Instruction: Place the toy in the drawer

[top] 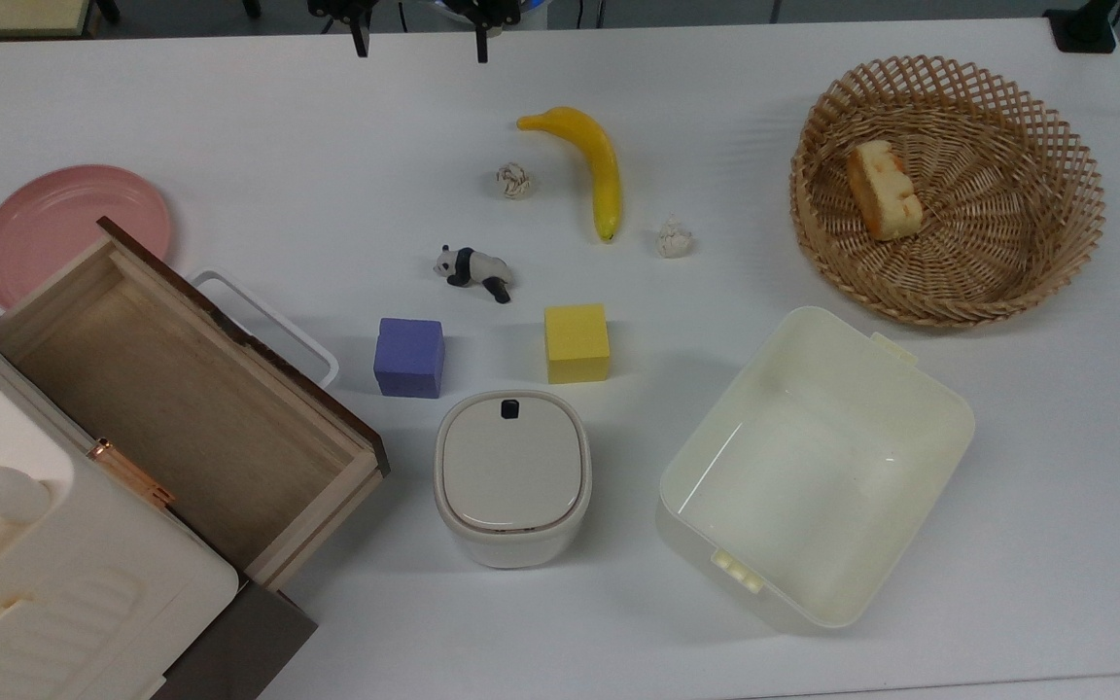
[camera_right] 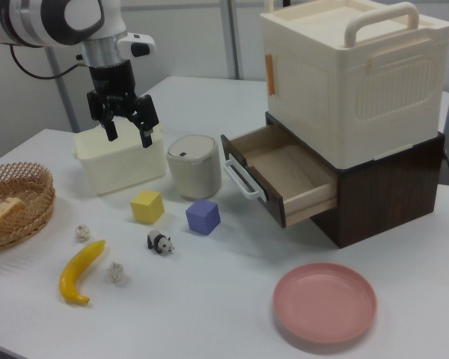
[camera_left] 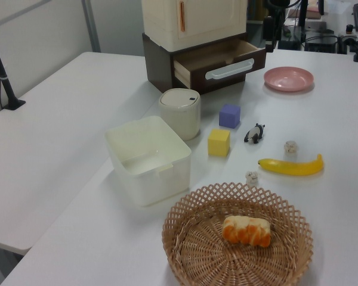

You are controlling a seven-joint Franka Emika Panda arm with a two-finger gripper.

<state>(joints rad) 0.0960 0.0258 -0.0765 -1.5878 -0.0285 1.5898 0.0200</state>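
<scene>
The toy, a small black-and-white panda (top: 472, 270) (camera_left: 255, 133) (camera_right: 159, 241), stands on the white table between the banana and the two foam cubes. The light-wood drawer (top: 171, 389) (camera_left: 218, 55) (camera_right: 284, 168) is pulled open from under the cream cabinet, and nothing lies inside it. It has a dark front panel and a white loop handle. My gripper (top: 421, 41) (camera_right: 129, 133) hangs open with nothing between its fingers, well above the table. It sits at the top view's upper edge, well away from the panda.
A purple cube (top: 409, 357) and a yellow cube (top: 577, 342) sit just in front of the panda. Around them are a banana (top: 589, 160), two crumpled paper balls (top: 515, 180), a lidded bin (top: 511, 476), a cream tub (top: 803, 476), a wicker basket (top: 1007, 272) holding cake and a pink plate (top: 64, 224).
</scene>
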